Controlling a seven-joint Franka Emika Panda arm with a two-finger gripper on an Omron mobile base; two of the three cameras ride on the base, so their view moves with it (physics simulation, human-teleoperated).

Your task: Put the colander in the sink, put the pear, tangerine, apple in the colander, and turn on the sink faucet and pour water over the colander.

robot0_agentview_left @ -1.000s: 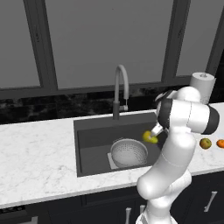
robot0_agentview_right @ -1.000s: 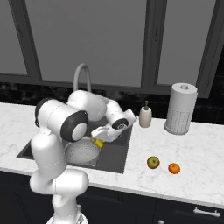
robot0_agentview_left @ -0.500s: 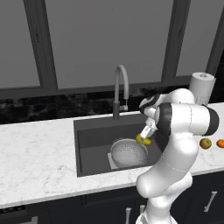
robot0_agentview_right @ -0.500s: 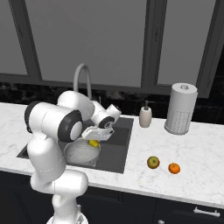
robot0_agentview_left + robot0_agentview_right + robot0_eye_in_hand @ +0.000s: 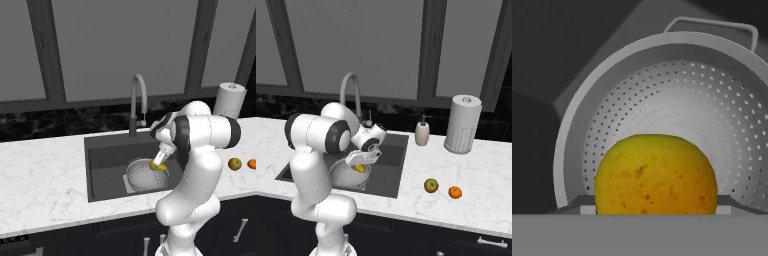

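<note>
We hold pear (image 5: 656, 175) pinched in gripper (image 5: 158, 164) above colander (image 5: 662, 105); we lower to colander centre, then release gently.

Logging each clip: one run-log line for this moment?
claw: shut on pear | position: over colander in sink | counter: apple, tangerine

white marbled counter (image 5: 481, 180), soap dispenser (image 5: 422, 133) near paper towel roll (image 5: 462, 124), dark windows (image 5: 125, 45)
</note>
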